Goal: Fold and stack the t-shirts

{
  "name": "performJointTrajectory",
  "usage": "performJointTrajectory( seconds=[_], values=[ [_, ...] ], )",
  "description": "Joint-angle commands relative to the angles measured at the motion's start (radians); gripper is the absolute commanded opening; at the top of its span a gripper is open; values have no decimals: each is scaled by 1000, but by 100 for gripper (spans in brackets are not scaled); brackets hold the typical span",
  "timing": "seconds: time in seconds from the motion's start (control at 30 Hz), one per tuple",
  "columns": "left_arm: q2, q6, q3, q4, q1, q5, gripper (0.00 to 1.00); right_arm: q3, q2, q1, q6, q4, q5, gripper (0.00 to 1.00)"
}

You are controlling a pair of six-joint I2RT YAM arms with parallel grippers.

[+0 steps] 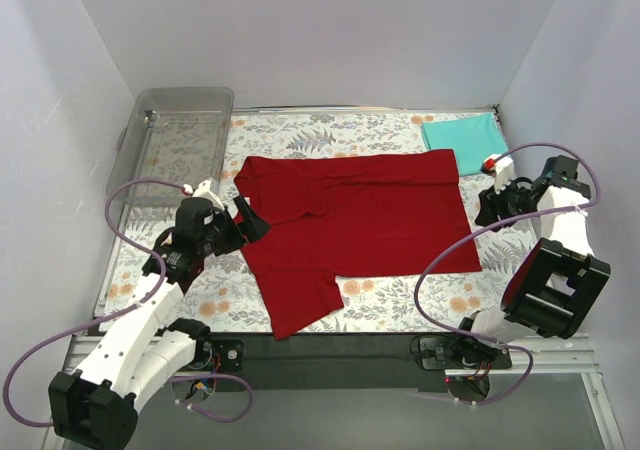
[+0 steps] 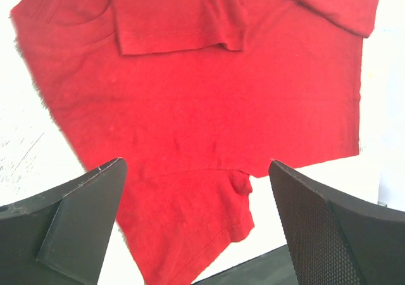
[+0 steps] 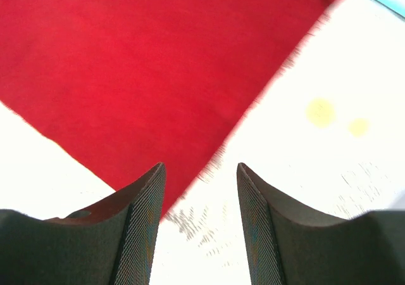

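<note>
The dark red t-shirt lies spread on the floral table cloth, one sleeve folded onto the body, the other sleeve sticking out toward the near edge. It fills much of the left wrist view and about half of the right wrist view. The teal t-shirt lies as a flat folded rectangle at the back right. My left gripper is open and empty at the shirt's left edge by the collar. My right gripper is open and empty just right of the shirt's right edge, above the cloth.
A clear plastic tray stands at the back left. White walls enclose the table on three sides. A black strip runs along the near edge between the arm bases. Purple cables loop from both arms.
</note>
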Motion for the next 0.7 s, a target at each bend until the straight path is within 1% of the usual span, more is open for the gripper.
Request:
performJointTrajectory(
  seconds=[0.0,0.17,0.33,0.5,0.57,0.63,0.67],
  values=[
    [-62,-40,6,-91,6,-63,88,46,-10,-46,76,-9,16,47],
    [-93,-168,-43,-147,6,-34,86,-47,-40,-47,31,-13,44,47],
    [-62,-253,-11,-244,6,-60,83,-127,-67,-47,-39,-26,61,48],
    [57,-351,4,-341,6,-3,76,-176,-67,-45,-111,-56,94,48],
    [76,-368,-14,-339,6,40,74,-201,-67,-43,-128,-56,99,48],
    [88,-385,-45,-319,6,69,69,-211,-67,-43,-130,-53,96,48],
    [91,-394,-49,-310,6,75,69,-219,-66,-43,-131,-53,90,48]
  ],
)
